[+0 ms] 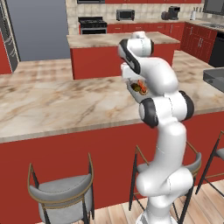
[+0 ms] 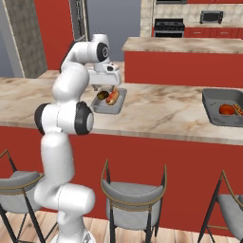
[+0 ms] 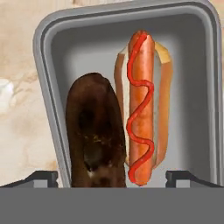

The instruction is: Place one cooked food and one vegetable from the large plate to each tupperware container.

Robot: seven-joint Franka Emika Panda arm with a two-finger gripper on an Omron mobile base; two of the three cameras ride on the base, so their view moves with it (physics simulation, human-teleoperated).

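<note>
A pale grey tupperware container [image 3: 131, 39], rectangular with rounded corners, sits on the marbled tabletop [image 2: 161, 111] at centre frame. Inside lie a hot dog [image 3: 142, 105] with a ketchup squiggle and, touching it, a dark brown lumpy vegetable [image 3: 94, 135]. The hand [image 3: 111, 177] hovers above, fingers spread wide, holding nothing. A darker tub [image 2: 223, 107] with reddish food sits far right.

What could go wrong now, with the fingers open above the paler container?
1. The gripper hangs low over the paler container; its fingers might catch the brown vegetable when lifting.
2. That vegetable lies against the hot dog, so a bump could shift both.
3. The arm hides much of this container in the left base view.
</note>
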